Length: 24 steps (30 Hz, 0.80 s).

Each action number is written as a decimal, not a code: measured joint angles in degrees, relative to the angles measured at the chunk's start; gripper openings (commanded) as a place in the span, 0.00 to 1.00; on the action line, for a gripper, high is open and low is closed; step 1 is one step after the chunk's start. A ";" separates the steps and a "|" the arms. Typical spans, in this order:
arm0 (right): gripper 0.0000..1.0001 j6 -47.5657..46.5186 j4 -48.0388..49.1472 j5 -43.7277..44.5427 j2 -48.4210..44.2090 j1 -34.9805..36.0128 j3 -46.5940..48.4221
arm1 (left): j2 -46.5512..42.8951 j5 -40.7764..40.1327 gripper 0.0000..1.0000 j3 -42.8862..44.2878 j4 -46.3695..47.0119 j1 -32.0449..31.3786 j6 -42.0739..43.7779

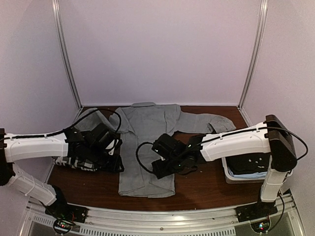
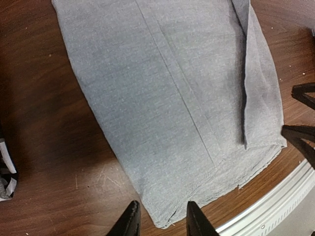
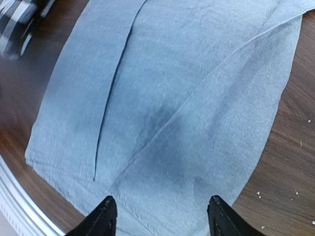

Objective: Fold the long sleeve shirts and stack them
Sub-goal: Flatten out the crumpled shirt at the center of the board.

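Folding looks under way: the grey shirt (image 1: 147, 147) lies flat on the tabletop (image 1: 206, 189), one sleeve (image 1: 209, 123) flung out rightward, and the left gripper (image 2: 160, 221) and right gripper (image 3: 160, 216) hover over its near hem, jaws of both open and empty — so the next move likely means pinching that sleeve and drawing it across.

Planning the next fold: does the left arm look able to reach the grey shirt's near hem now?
Likely yes: the open left gripper is right over the hem corner of the grey shirt, nothing in between.
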 measured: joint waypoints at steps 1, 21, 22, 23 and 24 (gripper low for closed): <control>0.74 0.33 -0.35 1.01 1.81 -0.02 1.81 | -0.11 -0.02 0.36 0.00 0.26 0.00 -0.13; 0.72 -1.38 -0.37 7.06 15.76 -14.14 16.94 | 18.25 -0.17 0.44 12.00 11.10 8.20 4.70; 0.70 -1.51 -0.13 6.56 16.24 -14.49 16.96 | 20.04 -0.20 0.46 13.77 11.28 9.31 5.11; 0.67 -1.66 0.00 5.95 16.61 -14.80 16.94 | 21.88 -0.22 0.46 15.45 11.58 10.36 5.53; 0.65 -1.92 0.28 5.33 16.94 -15.08 16.90 | 23.74 -0.24 0.47 17.29 11.91 11.28 5.88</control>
